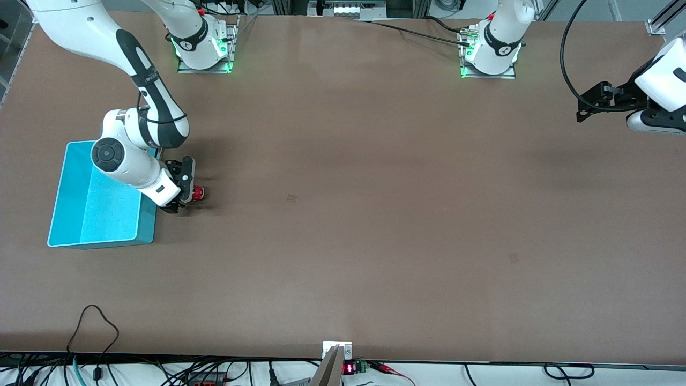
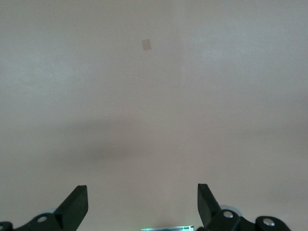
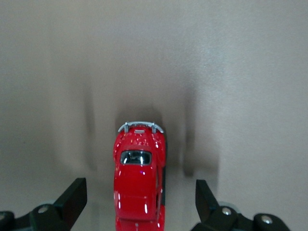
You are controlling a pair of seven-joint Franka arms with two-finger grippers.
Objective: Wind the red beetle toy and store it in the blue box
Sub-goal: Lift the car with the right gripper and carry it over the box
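Note:
The red beetle toy (image 1: 199, 193) stands on the brown table just beside the blue box (image 1: 146, 221), on the box's side toward the left arm's end. My right gripper (image 1: 193, 193) is low over the toy and open. In the right wrist view the toy (image 3: 139, 173) lies lengthwise between the two black fingers (image 3: 74, 192) with a gap on each side, silvery bumper pointing away from the right gripper (image 3: 139, 195). The box holds nothing. My left gripper (image 1: 587, 107) waits open in the air at the left arm's end of the table (image 2: 142, 195).
The right arm's white forearm (image 1: 126, 161) hangs over the box's corner farther from the front camera. Two small dull patches (image 1: 292, 198) mark the tabletop mid-table. Cables (image 1: 91, 321) lie along the table edge nearest the front camera.

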